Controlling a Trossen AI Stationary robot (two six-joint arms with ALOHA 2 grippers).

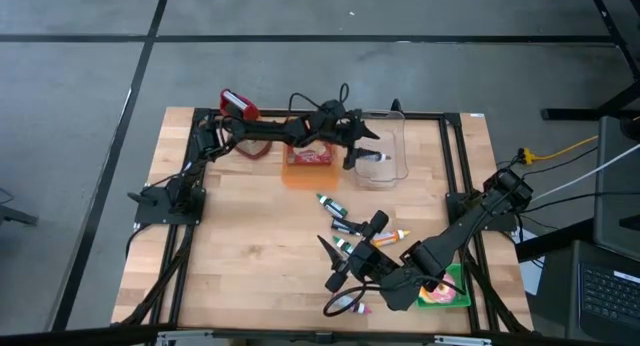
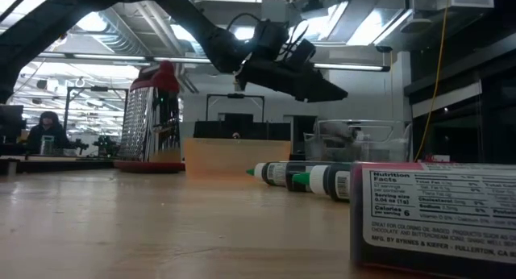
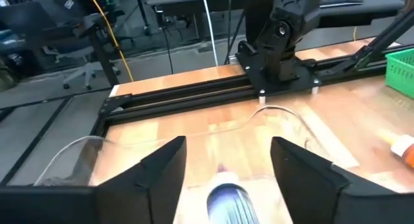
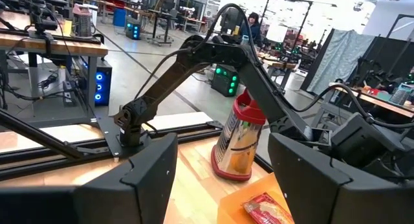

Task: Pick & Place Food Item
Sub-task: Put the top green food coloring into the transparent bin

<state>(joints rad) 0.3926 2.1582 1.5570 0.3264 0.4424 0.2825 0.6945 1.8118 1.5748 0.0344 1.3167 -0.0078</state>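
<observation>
My left gripper (image 1: 368, 149) reaches over the left wall of a clear plastic container (image 1: 398, 136) at the table's far side. It is open (image 3: 228, 145). A small tube with a white cap and a bluish body (image 3: 228, 197) shows between and below the two fingers, with a gap on either side. In the high view the tube (image 1: 378, 158) is inside the container. My right gripper (image 1: 328, 266) hangs open above the table's near middle, with nothing between its fingers (image 4: 223, 146).
An orange tray (image 1: 305, 176) holding a red packet (image 1: 312, 156) stands left of the container. A red-topped grater (image 1: 238, 106) stands at the far left. Several loose tubes (image 1: 333, 204) lie mid-table. A green basket (image 1: 450, 291) sits near right. A labelled tube (image 2: 435, 214) is close to the low camera.
</observation>
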